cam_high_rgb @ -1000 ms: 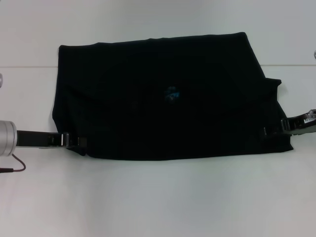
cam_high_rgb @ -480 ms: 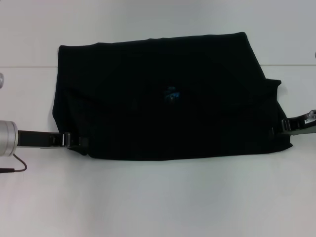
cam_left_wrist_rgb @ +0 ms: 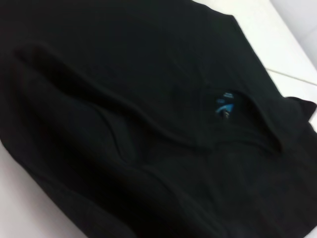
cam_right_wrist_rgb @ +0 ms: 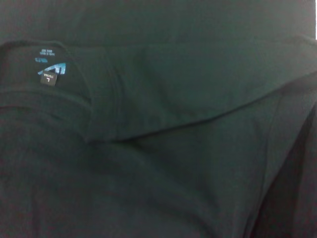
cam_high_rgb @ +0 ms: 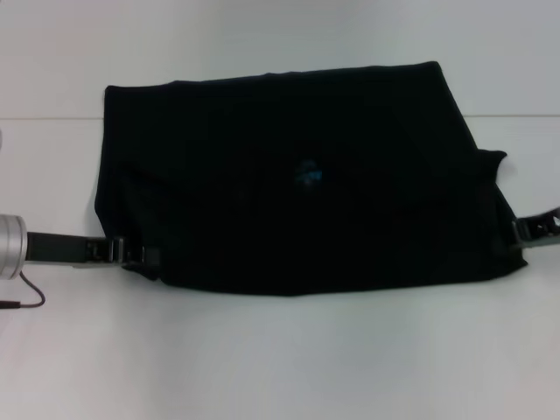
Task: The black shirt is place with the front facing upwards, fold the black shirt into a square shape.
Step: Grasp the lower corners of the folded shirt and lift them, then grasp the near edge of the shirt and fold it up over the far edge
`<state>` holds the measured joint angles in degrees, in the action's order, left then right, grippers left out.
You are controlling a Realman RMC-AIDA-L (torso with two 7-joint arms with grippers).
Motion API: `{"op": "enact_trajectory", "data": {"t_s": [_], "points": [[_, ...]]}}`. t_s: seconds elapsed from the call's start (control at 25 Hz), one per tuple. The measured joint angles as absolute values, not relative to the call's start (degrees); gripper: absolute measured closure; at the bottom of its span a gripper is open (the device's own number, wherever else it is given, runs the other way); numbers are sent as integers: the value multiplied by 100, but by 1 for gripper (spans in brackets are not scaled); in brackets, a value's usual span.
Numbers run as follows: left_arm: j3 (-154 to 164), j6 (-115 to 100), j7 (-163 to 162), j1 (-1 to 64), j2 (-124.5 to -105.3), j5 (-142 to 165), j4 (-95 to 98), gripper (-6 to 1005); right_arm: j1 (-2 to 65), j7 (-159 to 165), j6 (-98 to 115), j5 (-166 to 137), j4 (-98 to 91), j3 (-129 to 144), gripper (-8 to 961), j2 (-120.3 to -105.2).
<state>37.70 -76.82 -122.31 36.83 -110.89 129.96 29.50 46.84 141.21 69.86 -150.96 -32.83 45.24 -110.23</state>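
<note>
The black shirt [cam_high_rgb: 289, 219] lies folded into a wide rectangle on the white table [cam_high_rgb: 280, 359]. Its small blue neck label [cam_high_rgb: 306, 172] faces up near the middle. The lettering is visible in the right wrist view. My left gripper [cam_high_rgb: 140, 255] reaches in flat from the left and is shut on the shirt's near left corner. At the near right corner my right gripper [cam_high_rgb: 521, 233] is closing on the cloth, which is drawn out towards it. Black folds and the label [cam_left_wrist_rgb: 224, 106] fill the left wrist view. A folded sleeve edge beside the label [cam_right_wrist_rgb: 52, 69] shows in the right wrist view.
A seam line [cam_high_rgb: 52, 117] crosses the table behind the shirt's far half. A thin dark cable [cam_high_rgb: 22, 297] hangs below my left arm's silver wrist [cam_high_rgb: 9, 247]. Bare white table lies in front of the shirt's near edge.
My right gripper has moved right and slightly nearer, my left gripper slightly left. The shirt's near edge, right corner and label have shifted towards me with them.
</note>
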Motion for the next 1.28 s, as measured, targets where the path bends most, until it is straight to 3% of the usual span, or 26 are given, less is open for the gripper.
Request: {"op": "enact_trajectory", "data": {"t_s": [0.2, 0.4, 0.56, 0.76, 0.88, 1.28], "points": [[3770, -8810, -12448, 3631, -10924, 13034, 2954, 983, 4523, 13488, 8334, -15083, -3492, 4473, 923, -10778], [3779, -10506, -12435, 3463, -10820, 13185, 2961, 983, 4215, 12415, 9884, -15234, -3780, 4498, 934, -10724], [3840, -11291, -12343, 3336, -10888, 13675, 2954, 983, 4033, 11544, 10771, -15393, -3761, 4513, 924, -10845], [3857, -11353, -12369, 3329, -10912, 14155, 2834, 983, 4017, 11374, 10766, -15815, -3717, 4497, 910, -11132], [3653, -11145, -12400, 3399, -10894, 14140, 2815, 983, 4040, 11341, 10610, -15710, -3717, 4243, 902, -11162], [1463, -9389, -12950, 3768, -10749, 14045, 2788, 982, 4067, 12265, 9550, -14299, -3490, 2264, 875, -10734]]}}
